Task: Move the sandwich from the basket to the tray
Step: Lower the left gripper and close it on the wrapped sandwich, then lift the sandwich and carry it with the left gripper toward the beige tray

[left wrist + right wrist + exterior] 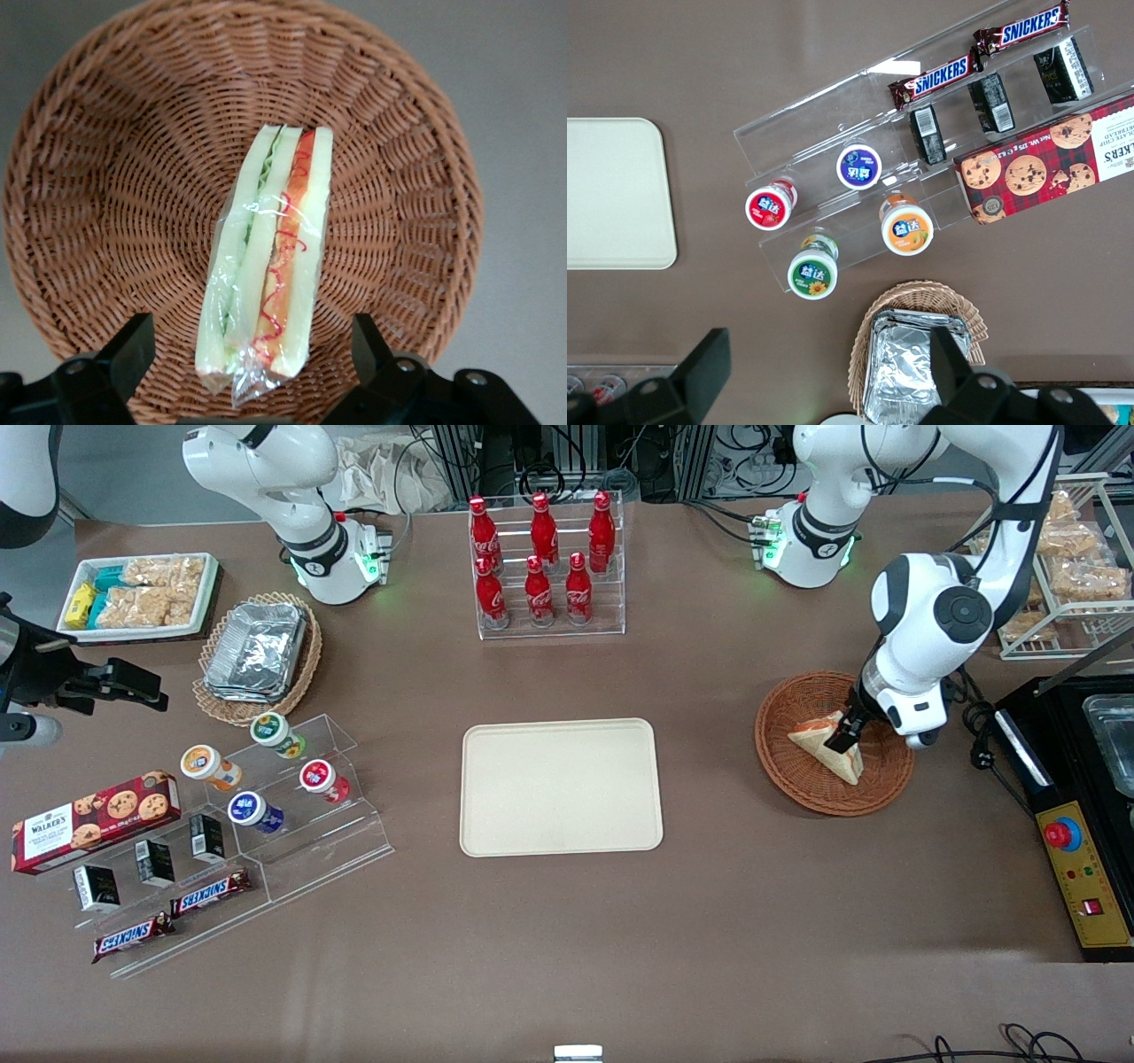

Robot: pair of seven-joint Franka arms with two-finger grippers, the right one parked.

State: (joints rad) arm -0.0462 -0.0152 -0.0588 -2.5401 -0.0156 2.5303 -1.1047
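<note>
Wicker basket (802, 775): reddish-brown, round, sat toward my working end of the table.
Sandwich (828, 744): lay in the basket, wrapped in clear film (its cut edge faced my wrist camera, red and green layers showing) (270, 266).
Gripper (846, 737): mine hung well above the sandwich, higher than the basket's rim.
Fingers (124, 354): spread wide, one on each side of the sandwich, not touching it.
Tray (561, 786): cream, flat at mid-table, well apart from the basket.
</note>
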